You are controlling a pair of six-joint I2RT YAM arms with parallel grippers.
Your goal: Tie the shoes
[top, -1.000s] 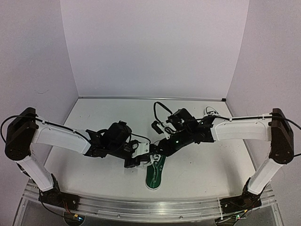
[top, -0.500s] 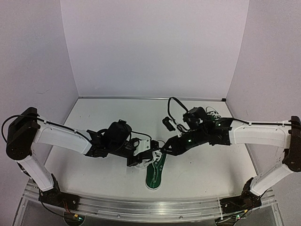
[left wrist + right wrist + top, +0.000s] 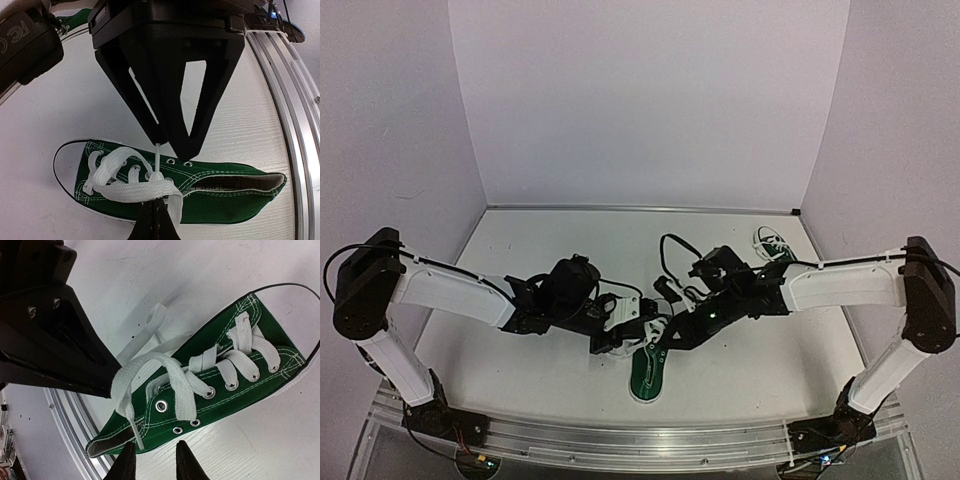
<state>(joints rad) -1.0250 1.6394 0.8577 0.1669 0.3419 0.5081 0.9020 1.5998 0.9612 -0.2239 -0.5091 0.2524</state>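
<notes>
Shoe lace seems clamped in left pincer; right pincer parted near its tip.

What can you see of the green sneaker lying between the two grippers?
The sneaker is a small dark green canvas low-top with white stitching, silvery eyelets, a white rubber toe cap and white sole edge. It sits on the white table, heel toward the near rail, toe pointing away. Its flat white laces are threaded but untied; the left gripper pinches one strand, and the open right gripper sits at that strand's plastic tip.
</notes>
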